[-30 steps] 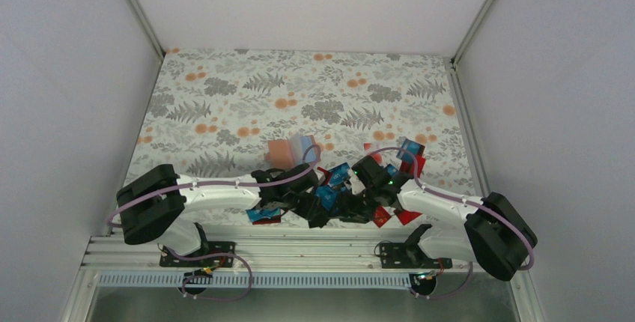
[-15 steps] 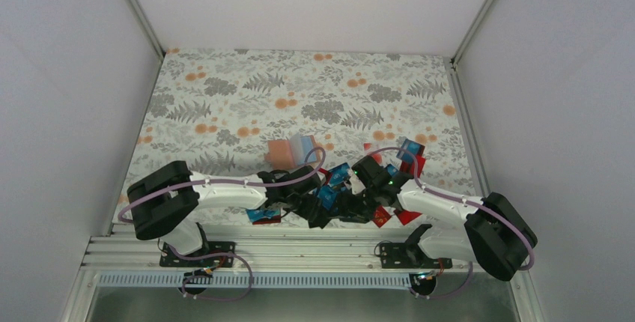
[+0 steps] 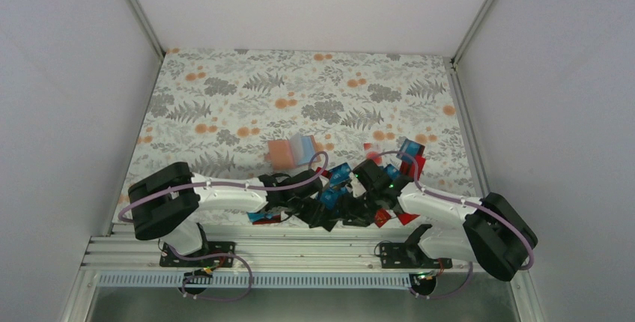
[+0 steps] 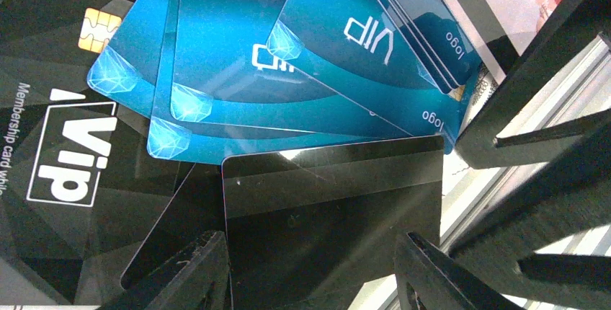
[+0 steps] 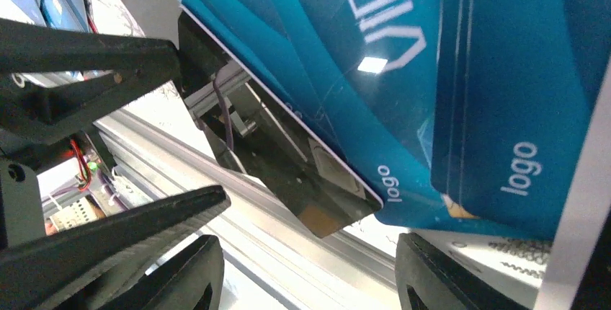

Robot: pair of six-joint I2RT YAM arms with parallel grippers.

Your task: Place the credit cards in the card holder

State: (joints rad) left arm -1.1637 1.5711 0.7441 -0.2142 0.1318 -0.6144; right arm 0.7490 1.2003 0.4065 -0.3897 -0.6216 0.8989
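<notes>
Hanging partly over near rail, black card risks tipping off table if nudged.
Left gripper: jaws spread, straddling that card, no pinch evident. Closing on flat glossy plastic likely skids.
Right gripper: jaws spread too, nothing pinched between.
Both arms crowd same spot, so collision is a risk.
Credit cards fanned, overlapping. Several may lift together.
Card holder lies beyond pile, apart from grippers. Loose on cloth, it may slide during insertion.
</notes>
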